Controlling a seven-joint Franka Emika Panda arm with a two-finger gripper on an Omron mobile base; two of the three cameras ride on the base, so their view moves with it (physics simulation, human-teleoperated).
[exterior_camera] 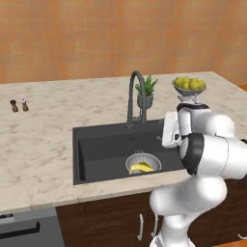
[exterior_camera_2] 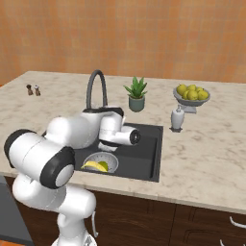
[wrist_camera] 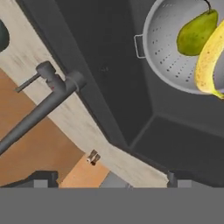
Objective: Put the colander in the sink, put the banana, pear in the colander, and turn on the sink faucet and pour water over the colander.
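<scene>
The silver-grey colander point(exterior_camera: 143, 160) stands in the front right of the dark sink point(exterior_camera: 101, 149), with the yellow banana point(exterior_camera: 141, 168) lying in it. From the hand camera, the colander point(wrist_camera: 170, 61) holds the green pear point(wrist_camera: 197, 33) beside the banana point(wrist_camera: 210, 57). The dark gooseneck faucet point(exterior_camera: 135, 94) rises behind the basin, and its small lever point(wrist_camera: 28, 82) sticks out sideways from its base point(wrist_camera: 52, 78). My gripper point(wrist_camera: 109, 179) hovers above the sink, open and empty, with its tips far apart. The white hand point(exterior_camera_2: 113, 130) hangs over the basin between faucet point(exterior_camera_2: 95, 86) and colander point(exterior_camera_2: 101, 162).
A potted plant point(exterior_camera: 146, 94) stands just right of the faucet. Farther right are a footed fruit bowl point(exterior_camera_2: 192, 94) and a white bottle point(exterior_camera_2: 177, 118). Two small shakers point(exterior_camera: 19, 105) sit far left on the marble counter point(exterior_camera: 43, 144). A wall backs the counter.
</scene>
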